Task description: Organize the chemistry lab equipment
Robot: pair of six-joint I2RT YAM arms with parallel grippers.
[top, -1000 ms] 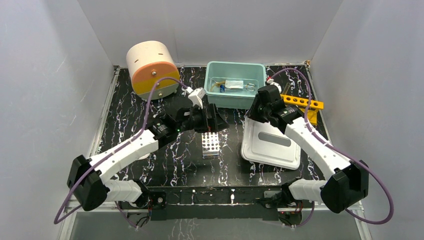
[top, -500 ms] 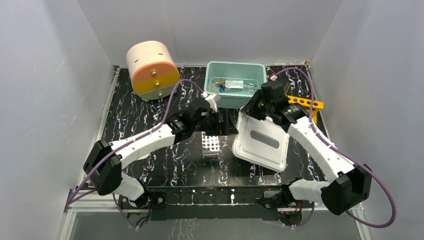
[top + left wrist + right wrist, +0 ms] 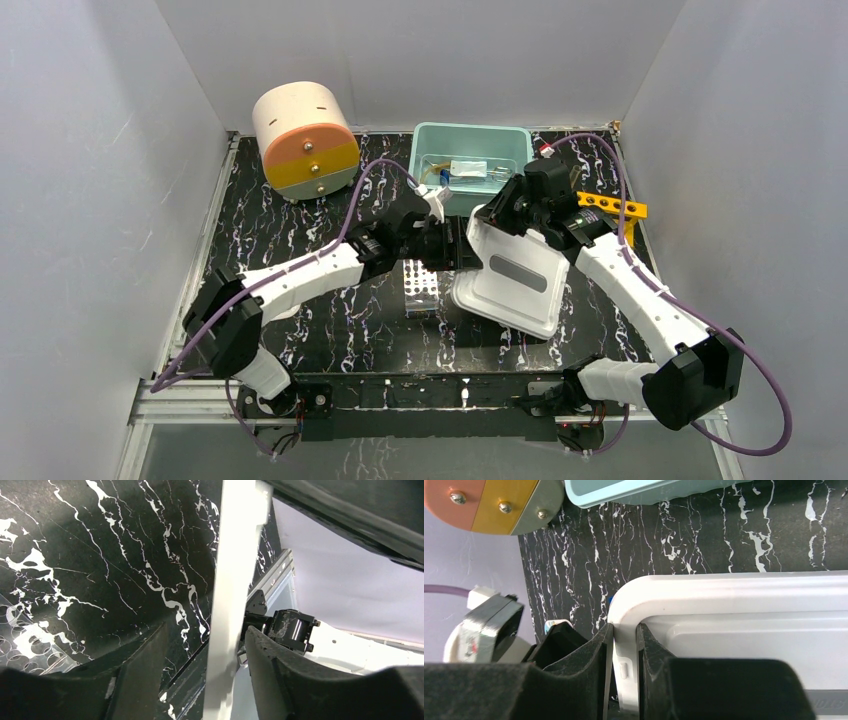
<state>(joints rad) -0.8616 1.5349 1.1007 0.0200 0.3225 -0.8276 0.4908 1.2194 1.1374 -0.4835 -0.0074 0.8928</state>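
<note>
Black tabletop (image 3: 260,225), glossy with white veining, plain grey walls (image 3: 100,200) all round. Right gripper (image 3: 624,632) is clamped tight on the rim of a white moulded-plastic lid (image 3: 515,275) with rounded corners and a shallow recessed panel, and holds it tilted. Left gripper (image 3: 205,630) sits at the lid's left edge, fingers (image 3: 145,665) spread wide, the thin white rim standing between them, close against one finger and clear of the other. At the back, a smooth teal bin (image 3: 470,129) holds the small loose lab items (image 3: 468,170). A clear well plate (image 3: 420,290), dotted with round holes, lies flat just beside the lid.
</note>
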